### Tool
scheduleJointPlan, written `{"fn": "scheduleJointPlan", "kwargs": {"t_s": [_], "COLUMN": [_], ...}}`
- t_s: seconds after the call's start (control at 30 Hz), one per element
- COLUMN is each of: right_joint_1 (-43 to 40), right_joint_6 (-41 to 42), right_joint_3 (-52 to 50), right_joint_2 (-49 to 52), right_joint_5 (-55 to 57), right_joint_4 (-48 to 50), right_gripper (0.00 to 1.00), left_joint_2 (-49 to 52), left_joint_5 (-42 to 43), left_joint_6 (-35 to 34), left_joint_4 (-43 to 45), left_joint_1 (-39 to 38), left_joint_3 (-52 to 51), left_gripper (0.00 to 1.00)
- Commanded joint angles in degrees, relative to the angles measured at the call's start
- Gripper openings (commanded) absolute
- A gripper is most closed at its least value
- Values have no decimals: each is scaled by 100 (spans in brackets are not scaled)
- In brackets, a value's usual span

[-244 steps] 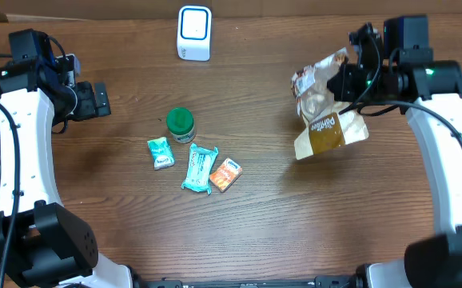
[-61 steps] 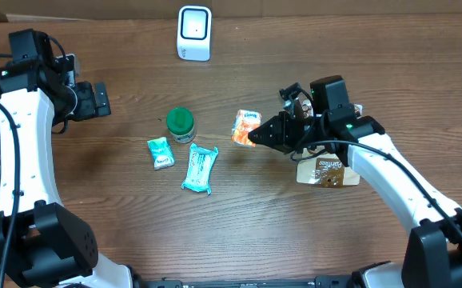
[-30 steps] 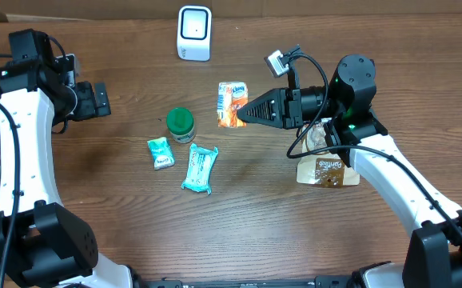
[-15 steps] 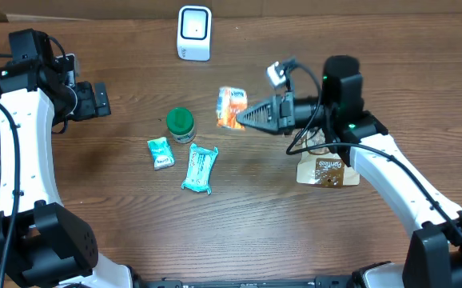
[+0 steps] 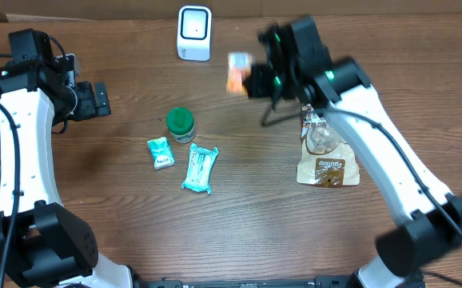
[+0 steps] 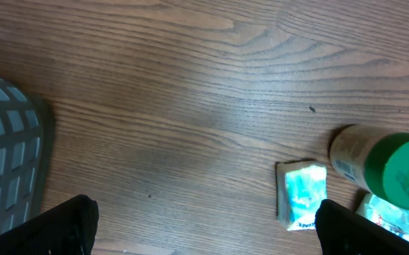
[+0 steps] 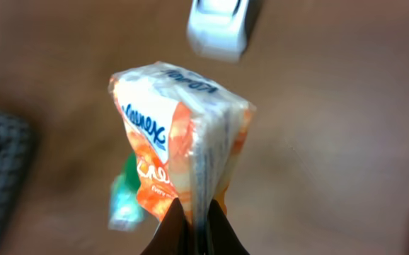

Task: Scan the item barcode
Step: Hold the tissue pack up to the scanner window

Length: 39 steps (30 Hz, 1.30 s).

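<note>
**Table layout, clock directions taken from its middle in the overhead view**

The scanner point(image 5: 194, 32) is placed near 12 o'clock, at the far edge of the table point(image 5: 239, 224). The tissue pack point(image 5: 237, 73) is held above the table at 4 o'clock of the scanner, in the right gripper point(image 7: 194, 228). The bag point(image 5: 324, 156) is laid at 3 o'clock. The bottle point(image 5: 180, 124) is found at 10 o'clock, with the small packet point(image 5: 161, 153) at its 7 o'clock and the long packet point(image 5: 200, 168) at its 5 o'clock.
</note>
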Motion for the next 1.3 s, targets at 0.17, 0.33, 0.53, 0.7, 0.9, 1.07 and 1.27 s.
{"fn": "scheduleJointPlan", "kwargs": {"t_s": [0.17,0.33,0.53,0.7,0.9,1.07,1.27], "right_joint_1": [734,1023,1058,1032,898,761,752], "right_joint_6": [-2461,-3884,-5600,-7499,-8435,-8590,-8568], "right_joint_3": [1521,1515,1510,1510,1510,1508,1508], "right_joint_2": [1547,2107,2839,3300,3864,4096,4096], "right_joint_5": [3342,4247,4266,3707,3528,3388,3392], "right_joint_4": [1178,2717,4286,4562,5528,5689,5628], "right_gripper": [4,4,4,4,4,4,4], "left_joint_2": [9,9,9,9,9,9,9], "left_joint_5": [4,4,4,4,4,4,4], "left_joint_6": [129,129,129,129,129,129,129], "left_joint_4": [4,4,4,4,4,4,4], "left_joint_1": [-2,-2,-2,-2,-2,-2,-2], "left_joint_3": [92,92,92,92,92,92,92], "left_gripper": [100,100,100,100,100,100,100]}}
